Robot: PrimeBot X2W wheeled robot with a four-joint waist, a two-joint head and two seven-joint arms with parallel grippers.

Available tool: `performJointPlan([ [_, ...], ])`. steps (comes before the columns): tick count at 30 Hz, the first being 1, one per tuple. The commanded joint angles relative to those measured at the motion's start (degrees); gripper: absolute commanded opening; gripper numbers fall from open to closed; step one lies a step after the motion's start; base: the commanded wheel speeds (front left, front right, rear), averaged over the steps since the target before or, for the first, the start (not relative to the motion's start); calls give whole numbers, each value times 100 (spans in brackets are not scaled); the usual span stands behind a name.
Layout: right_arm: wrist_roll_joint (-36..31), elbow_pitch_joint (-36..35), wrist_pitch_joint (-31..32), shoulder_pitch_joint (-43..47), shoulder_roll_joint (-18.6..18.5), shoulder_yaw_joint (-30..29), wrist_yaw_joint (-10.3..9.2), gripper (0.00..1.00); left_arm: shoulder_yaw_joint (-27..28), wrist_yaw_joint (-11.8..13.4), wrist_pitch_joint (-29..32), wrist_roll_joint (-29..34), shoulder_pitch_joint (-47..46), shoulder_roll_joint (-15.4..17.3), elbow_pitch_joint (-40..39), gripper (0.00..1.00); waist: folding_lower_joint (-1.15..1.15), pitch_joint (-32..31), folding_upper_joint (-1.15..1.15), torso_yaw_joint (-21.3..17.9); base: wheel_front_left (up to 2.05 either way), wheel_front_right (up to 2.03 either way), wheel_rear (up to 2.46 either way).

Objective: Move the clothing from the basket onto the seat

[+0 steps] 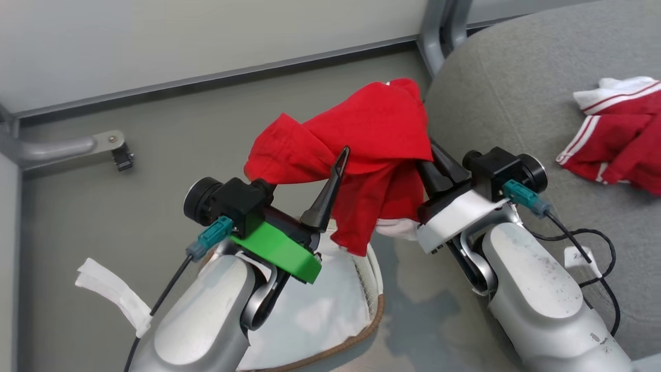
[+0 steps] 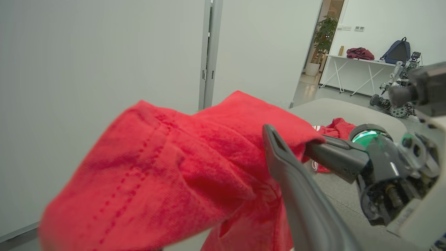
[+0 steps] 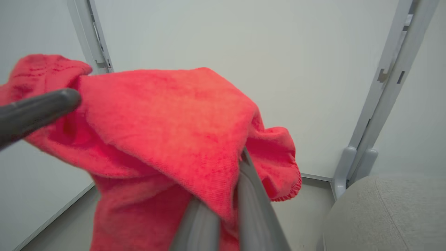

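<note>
Above grey floor (image 1: 103,217), right gripper (image 1: 434,155) clamps the red garment (image 1: 382,119), left gripper (image 1: 302,173) gapes; carry it fully over the seat (image 1: 516,77).

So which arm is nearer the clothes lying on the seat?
Right. The right end effector is at the seat, near those clothes; the left end effector is farther off, by the basket.
</note>
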Motion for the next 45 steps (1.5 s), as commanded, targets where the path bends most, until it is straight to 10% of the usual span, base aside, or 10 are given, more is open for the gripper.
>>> performJointPlan([
  [1,8,-85,-2,117,2,-88,-8,0,-18,11,-4,67,105,66,3,100,0,145,0,-654,0,0,0],
  [16,-35,-714,-2,716,168,-876,-8,0,-20,11,-4,203,428,250,132,100,0,242,0,-2225,0,0,0],
  [30,-292,-1175,-2,1230,147,-1712,-8,0,-681,11,-4,-61,123,219,252,100,0,457,0,-2304,0,0,0],
  [45,-976,-143,-1,-1185,-1138,-2294,-8,0,-347,11,-4,95,326,611,220,100,0,1118,0,-2037,0,0,0],
])
